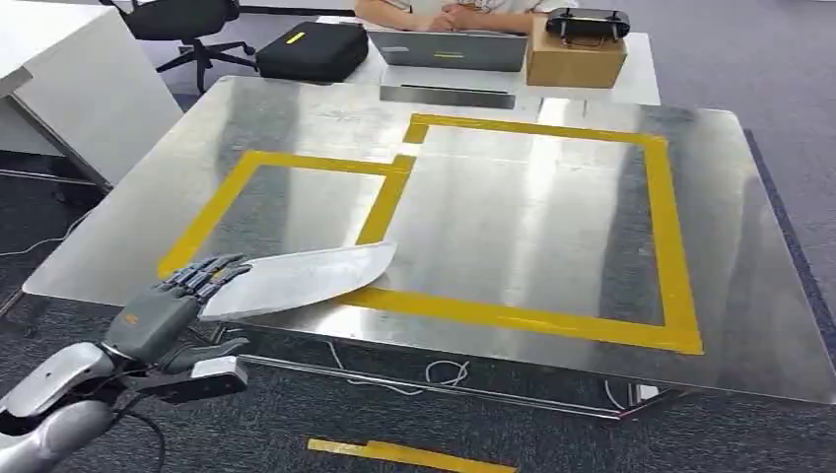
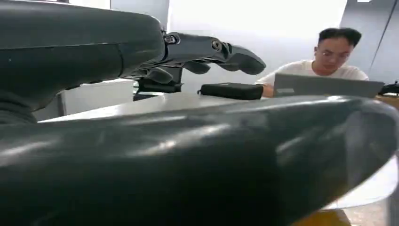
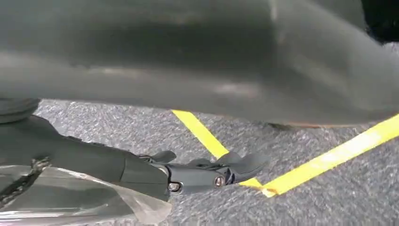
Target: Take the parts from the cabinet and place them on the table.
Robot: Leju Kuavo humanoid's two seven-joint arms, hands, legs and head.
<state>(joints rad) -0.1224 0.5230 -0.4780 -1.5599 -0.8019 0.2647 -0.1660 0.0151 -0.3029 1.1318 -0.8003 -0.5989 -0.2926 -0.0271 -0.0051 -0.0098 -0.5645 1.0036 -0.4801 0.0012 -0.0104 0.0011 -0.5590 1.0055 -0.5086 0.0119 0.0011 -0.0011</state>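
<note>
Left robot hand [image 1: 168,310] is open beside a curved metal part [image 1: 301,279] over the near edge of the shiny surface [image 1: 552,236], across the yellow tape [image 1: 680,266]. Right robot hand [image 3: 207,174]: can't tell its grip. No readable writing. Person [image 1: 449,14] with laptop [image 1: 449,49] beyond.

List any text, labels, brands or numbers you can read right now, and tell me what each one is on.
Nothing here can be read as text.
Yellow label on the black bag: too small to read.
Yellow mark on the laptop lid: too small to read.
Orange mark on the left robot hand: blurred.
Metal part beside that hand, and the cardboard box: no print shows.
</note>
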